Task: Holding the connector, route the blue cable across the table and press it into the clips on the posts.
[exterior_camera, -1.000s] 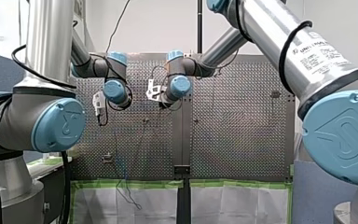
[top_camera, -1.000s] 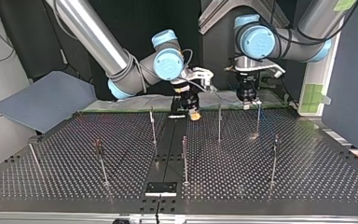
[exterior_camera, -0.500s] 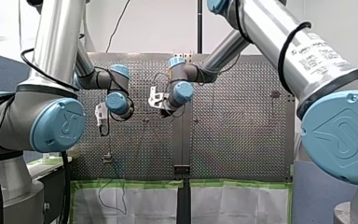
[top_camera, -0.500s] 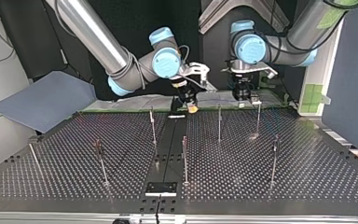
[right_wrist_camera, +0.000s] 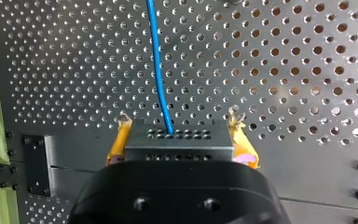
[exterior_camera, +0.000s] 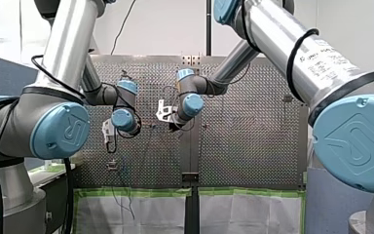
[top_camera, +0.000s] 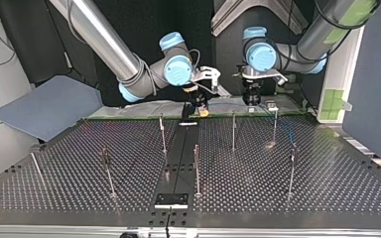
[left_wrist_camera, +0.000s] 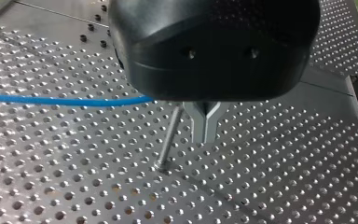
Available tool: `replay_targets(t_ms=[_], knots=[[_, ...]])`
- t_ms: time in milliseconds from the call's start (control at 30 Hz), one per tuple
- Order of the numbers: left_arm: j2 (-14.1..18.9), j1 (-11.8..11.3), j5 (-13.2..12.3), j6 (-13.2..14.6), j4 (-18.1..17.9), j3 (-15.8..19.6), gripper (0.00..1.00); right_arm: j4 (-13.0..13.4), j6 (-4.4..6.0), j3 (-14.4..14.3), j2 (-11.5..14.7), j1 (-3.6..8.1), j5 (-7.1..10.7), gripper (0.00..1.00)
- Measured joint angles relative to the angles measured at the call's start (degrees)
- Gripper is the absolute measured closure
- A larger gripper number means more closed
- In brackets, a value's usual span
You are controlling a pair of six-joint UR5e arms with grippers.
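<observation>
Cable (right_wrist_camera: pixel 157 70), thin and blue, leaves the middle of the grey perforated connector (right_wrist_camera: pixel 179 139) and runs straight ahead over the holed table (right_wrist_camera: pixel 284 70). The connector is pinched across its width by my right gripper (right_wrist_camera: pixel 179 122), with a yellow pad (right_wrist_camera: pixel 241 142) at each end. In the top view this gripper hangs low over the table's far edge, by the dark middle strip. In the left wrist view the cable comes in level from one side and passes out of sight under my left gripper (left_wrist_camera: pixel 205 137). Its metal fingers (left_wrist_camera: pixel 199 122) are pressed together, but the black body hides whether the cable lies between them. A slanting post (left_wrist_camera: pixel 168 140) stands just beside those fingers. In the top view a short stretch of blue shows near the two posts at that view's right, and my left gripper hangs above the far edge there. More thin posts (top_camera: pixel 196 168) stand scattered over the table. A blue-grey sheet (top_camera: pixel 44 106) lies off the table at the top view's left.
</observation>
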State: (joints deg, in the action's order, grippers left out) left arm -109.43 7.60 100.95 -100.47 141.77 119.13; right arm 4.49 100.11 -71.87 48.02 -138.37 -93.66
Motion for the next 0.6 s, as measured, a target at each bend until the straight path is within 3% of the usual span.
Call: replay_targets(t_ms=[600], knots=[[-5.5, -0.9, -1.2, -0.2, -1.9, -4.8, 1.0, 0.6, 0.01, 0.0, -0.1, 2.69, 0.99, 1.0]])
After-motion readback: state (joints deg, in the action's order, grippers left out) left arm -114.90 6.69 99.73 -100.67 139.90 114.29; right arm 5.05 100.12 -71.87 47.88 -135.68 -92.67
